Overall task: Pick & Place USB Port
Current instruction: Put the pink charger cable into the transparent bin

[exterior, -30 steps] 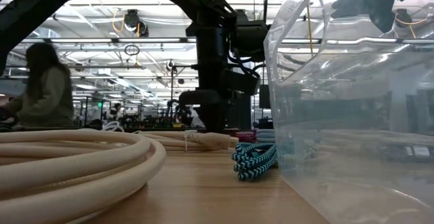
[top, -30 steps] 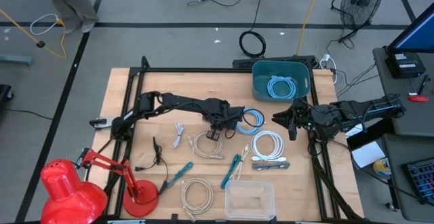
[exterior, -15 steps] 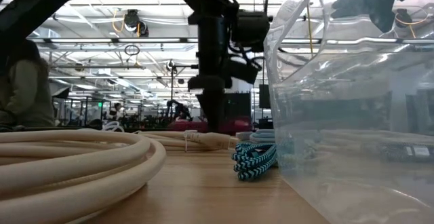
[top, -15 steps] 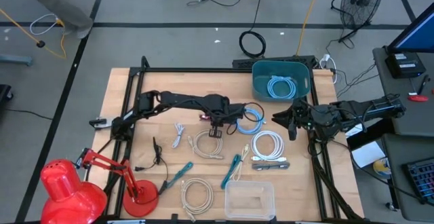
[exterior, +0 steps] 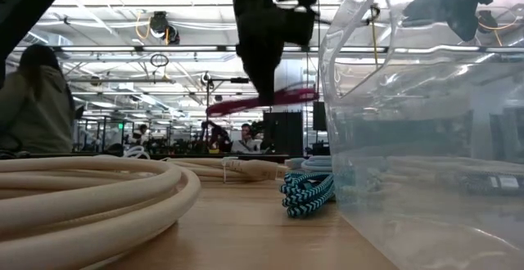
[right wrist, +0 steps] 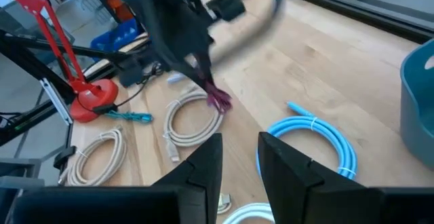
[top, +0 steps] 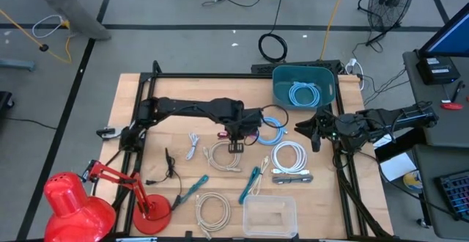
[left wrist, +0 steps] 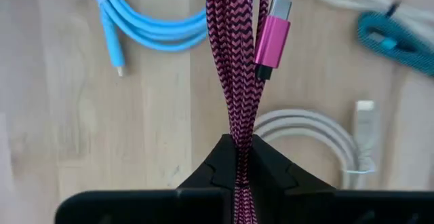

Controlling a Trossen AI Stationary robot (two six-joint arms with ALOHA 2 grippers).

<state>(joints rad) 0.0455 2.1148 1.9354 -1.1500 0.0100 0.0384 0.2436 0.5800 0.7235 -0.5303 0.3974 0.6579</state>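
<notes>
A bundled pink braided USB cable (left wrist: 236,61) with a pink plug (left wrist: 272,39) hangs above the middle of the table, held by my left gripper (top: 236,136), which is shut on it. In the low view the cable (exterior: 262,100) shows as a level pink streak under the dark fingers, well above the wood. My right gripper (top: 303,129) waits at the table's right side, raised, open with nothing between its fingers (right wrist: 203,161). A teal bin (top: 280,95) stands at the far right and holds a pale blue cable coil (top: 303,92). My left gripper pinches the cable bundle between its two fingers partway along its length (left wrist: 237,134), with several strands together. The fingers come from above, pointing down, and lie across the bundle. The bundle is lifted clear of the table and lies roughly level, its plug end free.
On the table lie a light blue coil (top: 274,124), a white coil (top: 289,156), beige coils (top: 223,156) (top: 212,210), teal braided cables (top: 251,184) and a black cable (top: 168,167). A clear box (top: 270,215) stands at the near edge and a red lamp (top: 73,202) at the near left.
My left gripper has risen from the table with the pink cable and rolled about its pointing line. The cable, resting low among the other cables a second ago, is now lifted clear and level.
</notes>
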